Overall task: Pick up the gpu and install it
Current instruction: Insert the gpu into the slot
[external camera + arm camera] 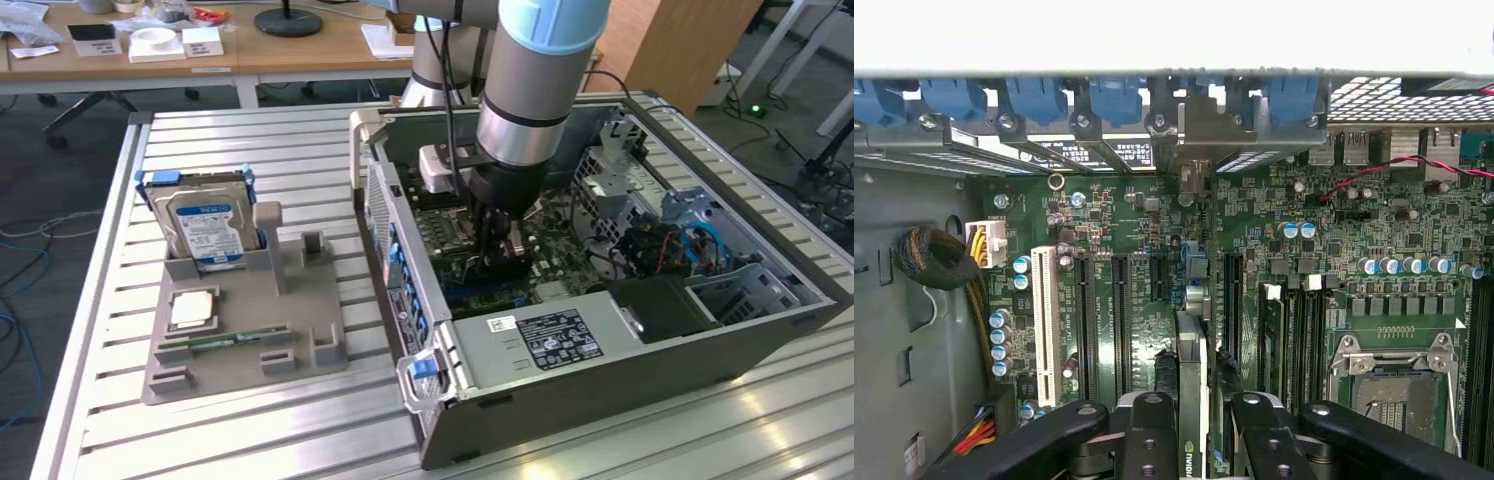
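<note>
**Desk:** Where's the arm right now?

**Me:** It's reaching straight down into the open computer case [601,340], which lies on its side on the slatted metal counter [267,140]. The claw [497,255] is low over the motherboard [1334,250].

**Desk:** And the gpu?

**Me:** On my wrist camera the gpu [1192,420] stands on edge among the black expansion slots, in line with one of them. Its far end points at the rear wall with the blue clips [1034,100]. I can't tell from here whether it is fully down in the slot.

**Desk:** Have you got hold of it?

**Me:** The claw [1196,375] straddles the card, one side to each face. I cannot tell whether it is clenched on the card or just beside it.

**Desk:** What's around the card?

**Me:** A white slot [1042,320] sits a few slots over on one side. The CPU socket [1389,385] is well off on the other.

**Desk:** Anything outside the case?

**Me:** A grey parts holder [247,330] sits on the counter to the exterior view's left of the case. A hard drive [207,225] with a blue-white label stands upright in it. A green RAM stick [220,340] stands on its long edge nearer the front.
</note>
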Tool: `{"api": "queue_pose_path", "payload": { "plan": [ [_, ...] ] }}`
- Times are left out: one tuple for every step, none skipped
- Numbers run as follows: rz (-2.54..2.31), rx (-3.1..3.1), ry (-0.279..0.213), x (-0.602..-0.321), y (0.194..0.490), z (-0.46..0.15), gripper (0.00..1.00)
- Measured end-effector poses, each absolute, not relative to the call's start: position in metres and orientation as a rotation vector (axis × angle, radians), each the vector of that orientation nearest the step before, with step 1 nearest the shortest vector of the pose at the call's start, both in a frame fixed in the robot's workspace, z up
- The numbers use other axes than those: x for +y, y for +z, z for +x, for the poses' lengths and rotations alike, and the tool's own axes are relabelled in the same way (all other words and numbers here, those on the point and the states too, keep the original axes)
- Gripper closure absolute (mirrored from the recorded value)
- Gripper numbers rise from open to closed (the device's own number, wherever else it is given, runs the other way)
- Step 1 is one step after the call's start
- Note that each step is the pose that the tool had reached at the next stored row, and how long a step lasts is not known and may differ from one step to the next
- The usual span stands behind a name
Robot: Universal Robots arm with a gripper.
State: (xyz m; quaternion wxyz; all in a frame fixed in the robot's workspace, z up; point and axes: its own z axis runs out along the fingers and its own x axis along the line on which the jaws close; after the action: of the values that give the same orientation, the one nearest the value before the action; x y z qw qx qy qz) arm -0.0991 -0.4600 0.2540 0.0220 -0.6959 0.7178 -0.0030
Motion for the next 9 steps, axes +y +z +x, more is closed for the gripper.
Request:
{"api": "queue_pose_path", "payload": {
  "plan": [
    [-2.156, 2.224, -0.009, -0.46, 0.254, -0.0992, 0.75],
    [-2.156, 2.224, -0.009, -0.46, 0.254, -0.0991, 0.75],
    [-2.156, 2.224, -0.009, -0.46, 0.254, -0.0992, 0.75],
    [-2.156, 2.224, -0.009, -0.46, 0.254, -0.0991, 0.75],
    [-2.156, 2.224, -0.009, -0.46, 0.254, -0.0992, 0.75],
    [-2.156, 2.224, -0.009, -0.4603, 0.2539, -0.0991, 0.75],
    [-2.156, 2.223, -0.008, -0.4614, 0.2538, -0.099, 0.75],
    [-2.156, 2.223, -0.009, -0.4626, 0.2538, -0.0991, 0.75],
    [-2.156, 2.224, -0.009, -0.463, 0.2539, -0.0991, 0.75]
  ]
}}
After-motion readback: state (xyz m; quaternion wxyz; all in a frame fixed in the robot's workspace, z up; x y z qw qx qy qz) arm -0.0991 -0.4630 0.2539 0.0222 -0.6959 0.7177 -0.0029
